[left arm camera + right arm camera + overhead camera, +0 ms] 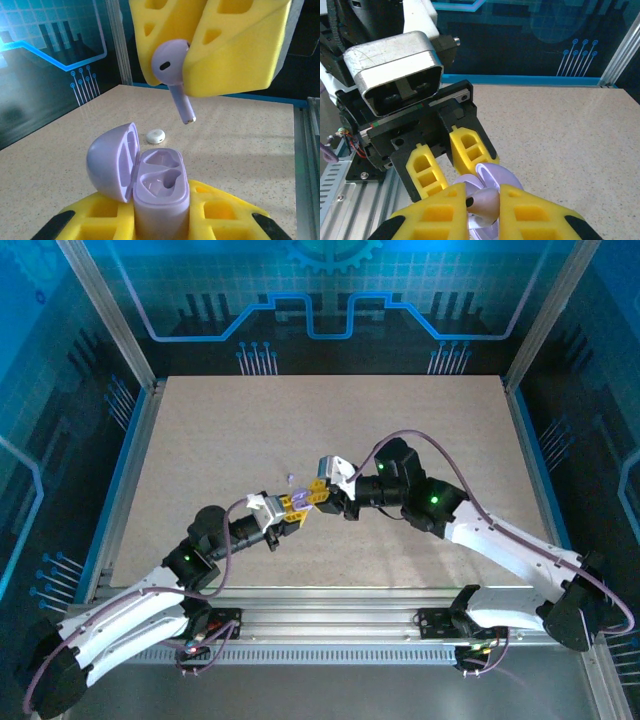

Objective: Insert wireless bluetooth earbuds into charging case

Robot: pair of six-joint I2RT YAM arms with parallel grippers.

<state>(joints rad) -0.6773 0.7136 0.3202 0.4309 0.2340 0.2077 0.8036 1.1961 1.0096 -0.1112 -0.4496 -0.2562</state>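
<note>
Two grippers meet nose to nose over the middle of the table (400, 430) in the top view: left gripper (292, 508) and right gripper (320, 494), tips nearly touching. There's a pale speck (289, 479) just beyond them, too small to call from up there. — Ana

Left wrist view sorts it. Left gripper is clamped on the charging case (161, 185), which is upright with its lid (112, 162) swung open to the left. Both sockets (159, 177) look empty. — Raj

Where's the bud? — Ana

Lavender earbud (169, 62) is pinched between the right gripper's yellow fingers (235, 45), above the case and clear of it. Stem (184, 105) hangs down, tilted a bit right. Can't judge from this angle whether it's over a socket. One white bud (156, 136) lies loose on the table past the case. — Raj

Right wrist view agrees. Right gripper is closed on the lavender earbud at the bottom edge. Left gripper sits opposite, with the case lid facing the camera. Sockets are hidden behind bud and fingers. — Ana

My read: insertion step, first bud, nothing seated yet. Next move is to line the stem up with its matching socket, take out the tilt, then come straight down. Let go only once the bud is bedded. Left arm just holds the case rigid. White bud is a later job. — Raj
</note>
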